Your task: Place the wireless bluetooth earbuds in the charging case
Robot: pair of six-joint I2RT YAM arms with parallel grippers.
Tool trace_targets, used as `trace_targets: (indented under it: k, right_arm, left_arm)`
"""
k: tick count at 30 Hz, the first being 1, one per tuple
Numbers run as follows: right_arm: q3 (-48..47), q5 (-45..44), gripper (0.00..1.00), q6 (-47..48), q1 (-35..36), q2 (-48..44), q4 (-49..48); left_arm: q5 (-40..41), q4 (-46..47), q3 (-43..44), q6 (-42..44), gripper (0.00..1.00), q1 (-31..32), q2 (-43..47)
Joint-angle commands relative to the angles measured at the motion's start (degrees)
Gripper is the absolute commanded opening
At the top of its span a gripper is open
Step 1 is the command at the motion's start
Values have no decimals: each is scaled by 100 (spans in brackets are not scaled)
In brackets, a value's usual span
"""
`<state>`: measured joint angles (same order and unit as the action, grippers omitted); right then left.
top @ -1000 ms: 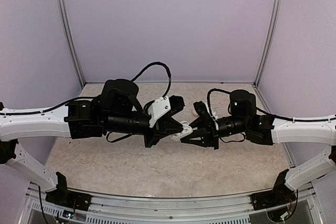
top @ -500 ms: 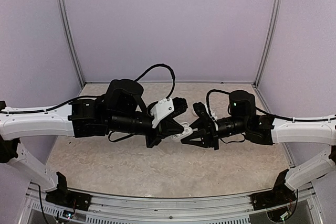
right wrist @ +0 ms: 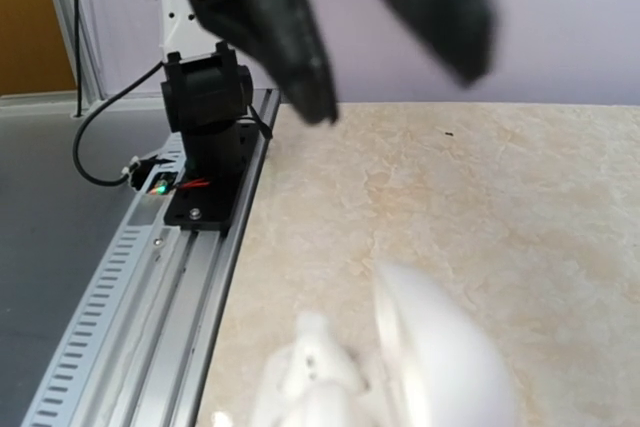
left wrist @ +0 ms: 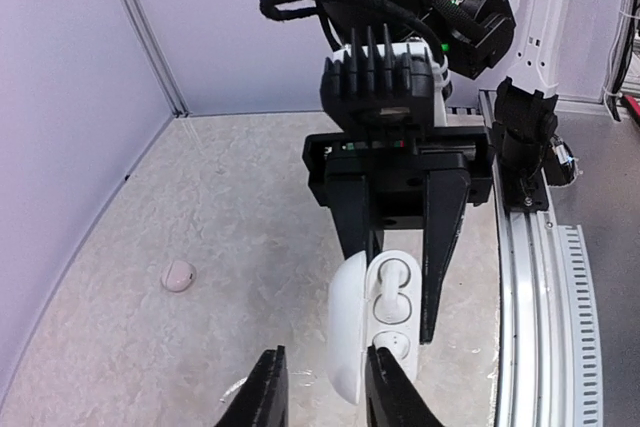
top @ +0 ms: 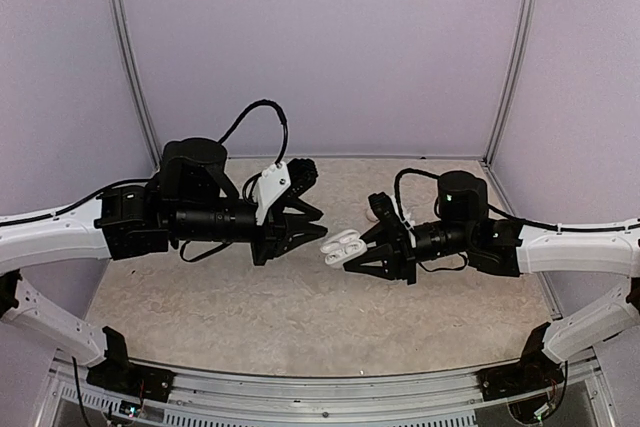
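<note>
Holding the white glossy pebble-shaped charging case (top: 340, 245) is the right gripper (top: 356, 253), a bit right of centre in the overhead shot, with its black fingers clamped on the case from either side. The case is flipped open. From the left wrist camera its long axis runs top to bottom in the lower middle of the frame. The lid is swung out toward the left of the picture and the open wells face straight at that camera. From overhead the long axis slants from lower left up to upper right, free end toward the left gripper (top: 305, 230).

Count-wise: one case, with two white rounded earbuds (left wrist: 395, 277) sitting in its wells, one above the other in the left wrist view. Then there's one small pale pink rounded pebble-like piece (left wrist: 178, 275) lying on the beige marbled tabletop (top: 250, 317) at the left of that frame, well apart from the case. Can't tell if it's a bud or something else. In the overhead view it's just above the right gripper.

The left gripper sits near the case on its left in the overhead shot, fingers spread apart, and looks clear of it there. The right wrist camera is too blurry to help, just white blobs along the bottom of the frame.
</note>
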<state>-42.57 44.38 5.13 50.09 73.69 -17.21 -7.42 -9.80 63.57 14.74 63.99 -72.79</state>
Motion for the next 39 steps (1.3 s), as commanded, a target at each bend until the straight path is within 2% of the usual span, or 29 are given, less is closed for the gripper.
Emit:
trace_targets:
  k: [1,5,8,11,17,22,35,39]
  right_arm:
    - [12,46,0,40,17,-98,-144]
    - [3,18,0,33,16,-139,-142]
    - [-10,3,0,32,12,-144,-155]
    - [-36,-9,0,32,18,-153,-174]
    - [-100,24,0,11,19,-137,-247]
    - [-87,5,0,-44,9,-145,-285]
    - [-7,28,0,-138,-49,-169,-377]
    - [44,27,0,-322,-109,-175,-478]
  left_arm:
    - [-327,304,-257,-239,38,-250,158]
    - [-479,316,-367,-190,57,-284,182]
    - [-713,523,-605,-218,79,-294,237]
    - [-1014,677,-765,-273,87,-328,243]
    - [-1376,685,-667,-335,88,-330,-93]
    - [-1495,813,-651,-111,85,-153,-202]
    - [-1090,790,-664,331,80,253,-59]
    - [-300,756,-633,617,77,539,-64]
